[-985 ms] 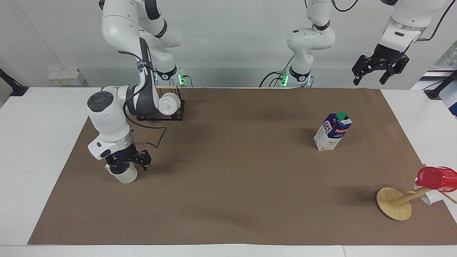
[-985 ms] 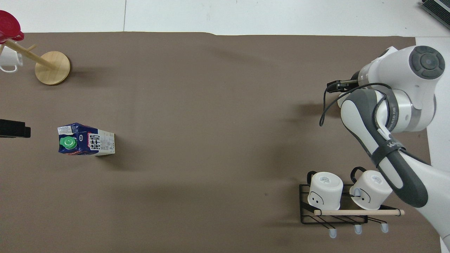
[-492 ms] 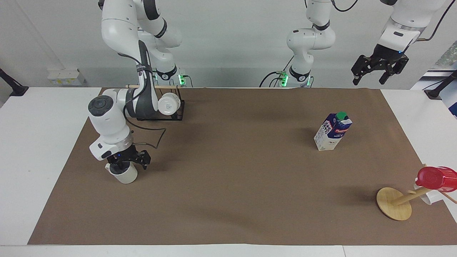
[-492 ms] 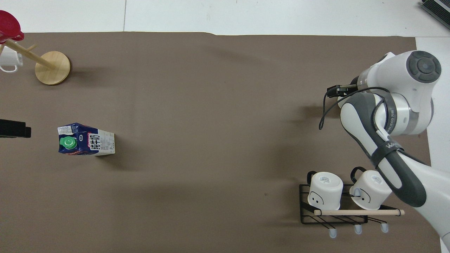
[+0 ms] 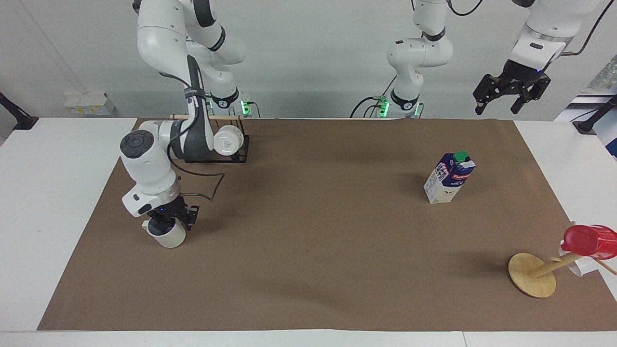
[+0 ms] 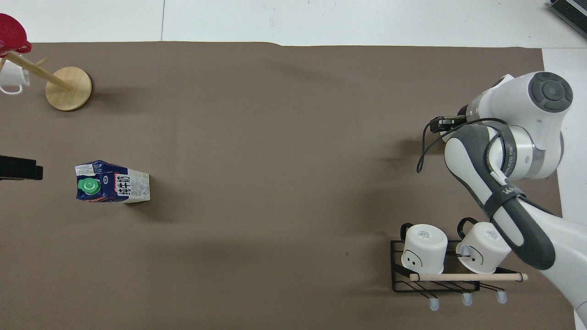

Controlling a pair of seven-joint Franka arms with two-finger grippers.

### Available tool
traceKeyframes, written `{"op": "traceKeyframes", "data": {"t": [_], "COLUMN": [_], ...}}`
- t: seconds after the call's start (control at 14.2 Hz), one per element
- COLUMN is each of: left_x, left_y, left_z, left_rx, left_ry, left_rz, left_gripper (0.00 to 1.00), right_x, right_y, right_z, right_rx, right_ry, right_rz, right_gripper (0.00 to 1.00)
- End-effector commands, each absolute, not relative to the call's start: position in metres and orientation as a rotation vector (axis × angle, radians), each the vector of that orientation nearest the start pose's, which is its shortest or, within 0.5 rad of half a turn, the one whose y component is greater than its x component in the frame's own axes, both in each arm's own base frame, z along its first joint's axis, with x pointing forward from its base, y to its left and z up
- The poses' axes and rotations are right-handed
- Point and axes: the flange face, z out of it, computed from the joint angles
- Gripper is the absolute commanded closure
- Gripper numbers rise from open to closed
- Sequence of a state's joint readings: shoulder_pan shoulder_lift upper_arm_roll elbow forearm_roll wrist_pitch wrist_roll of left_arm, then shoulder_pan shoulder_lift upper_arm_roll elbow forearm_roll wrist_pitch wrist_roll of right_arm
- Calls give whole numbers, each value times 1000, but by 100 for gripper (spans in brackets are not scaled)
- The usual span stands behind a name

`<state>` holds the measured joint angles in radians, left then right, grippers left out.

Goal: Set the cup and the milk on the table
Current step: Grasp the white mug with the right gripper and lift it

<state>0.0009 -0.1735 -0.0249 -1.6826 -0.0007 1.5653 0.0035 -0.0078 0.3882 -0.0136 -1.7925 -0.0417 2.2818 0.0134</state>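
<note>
The cup point(image 5: 167, 236) stands upright on the brown sheet point(image 5: 313, 241) of the table point(image 5: 58, 193), toward the right arm's end. My right gripper point(image 5: 168, 222) points down at the cup's rim, right on top of it. In the overhead view the right arm hides the cup and only a black part of the right gripper point(image 6: 442, 122) shows. The milk point(image 5: 449, 178) stands upright on the sheet toward the left arm's end, also seen in the overhead view point(image 6: 112, 182). My left gripper point(image 5: 496, 108) is open and empty, raised high over the table's edge by the left arm's end, where the left arm waits.
A black wire rack point(image 5: 241, 156) with two white mugs point(image 6: 424, 247) stands near the right arm's base. A wooden mug stand point(image 5: 530, 274) holding a red cup point(image 5: 590, 241) and a white mug stands farther from the robots than the milk.
The right arm's wrist has come down slightly over the cup. The cup has stayed in place. The left gripper has stayed still.
</note>
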Motion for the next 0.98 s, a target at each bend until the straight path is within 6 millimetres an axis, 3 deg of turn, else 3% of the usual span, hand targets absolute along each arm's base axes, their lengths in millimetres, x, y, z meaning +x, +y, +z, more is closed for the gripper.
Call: {"op": "traceKeyframes", "data": {"t": [0.0, 0.21, 0.42, 0.7, 0.91], "left_x": [494, 494, 494, 494, 494], "left_y": [-14, -13, -14, -12, -11], "left_z": [665, 666, 666, 664, 662], "left_rx": [-3132, -3132, -3132, -3132, -3134], "left_ry": [62, 59, 62, 55, 48], "left_rz": [-75, -77, -77, -72, -70], "left_gripper": [0, 0, 0, 0, 0], "right_x": [654, 657, 658, 658, 650], "right_y": [-12, -3, 23, 80, 142], "right_z": [348, 362, 377, 398, 407], "right_rx": [-3172, -3164, -3158, -3164, -3192], "right_ry": [0, 82, 94, 103, 160], "right_rz": [-190, -223, -237, -218, -226], "right_gripper": [100, 100, 100, 100, 100]}}
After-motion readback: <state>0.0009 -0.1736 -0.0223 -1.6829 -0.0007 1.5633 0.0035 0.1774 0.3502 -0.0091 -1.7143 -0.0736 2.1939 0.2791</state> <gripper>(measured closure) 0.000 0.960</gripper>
